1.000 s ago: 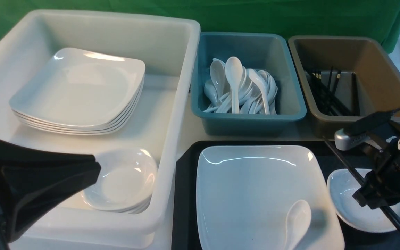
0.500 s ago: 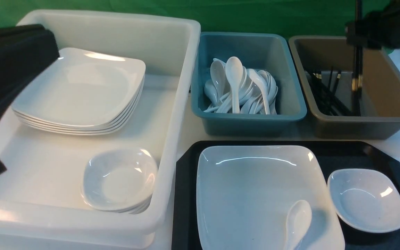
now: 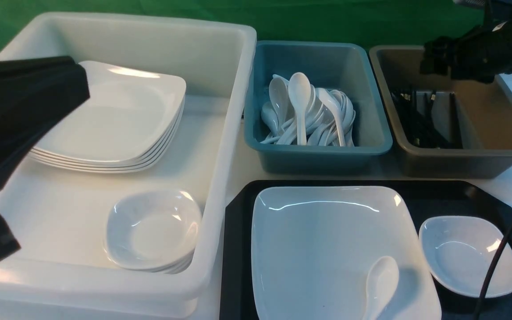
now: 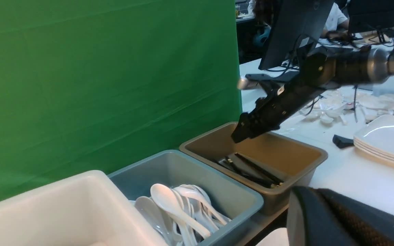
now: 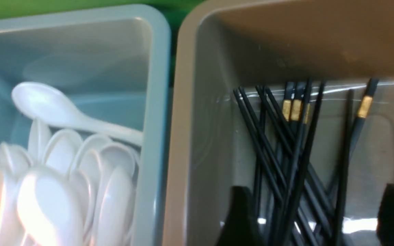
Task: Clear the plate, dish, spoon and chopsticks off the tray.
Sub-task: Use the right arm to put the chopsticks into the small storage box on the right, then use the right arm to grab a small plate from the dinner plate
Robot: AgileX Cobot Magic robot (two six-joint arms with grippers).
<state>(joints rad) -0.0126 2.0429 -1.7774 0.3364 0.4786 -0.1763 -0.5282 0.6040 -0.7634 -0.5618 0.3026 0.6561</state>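
The black tray (image 3: 237, 249) sits at the front right. On it are the large white plate (image 3: 327, 231), the spoon (image 3: 379, 284) lying on the plate's near corner, and the small dish (image 3: 465, 260) to the plate's right. The chopsticks (image 3: 420, 126) lie in the brown bin (image 3: 482, 153) among several other black sticks (image 5: 296, 153). My right gripper (image 3: 434, 58) hovers open over that bin with nothing between its fingers (image 5: 241, 218). My left gripper (image 3: 78, 84) is shut and empty, raised over the white bin's left side.
The big white bin (image 3: 234, 133) holds a stack of plates (image 3: 105, 115) and stacked small dishes (image 3: 154, 231). A teal bin (image 3: 318, 158) between it and the brown bin is full of white spoons (image 3: 305, 115). A black cable (image 3: 500, 249) hangs across the dish.
My right gripper carried the chopsticks from over the dish up to the brown bin, then opened; they now lie in the bin. My left arm rose over the white bin.
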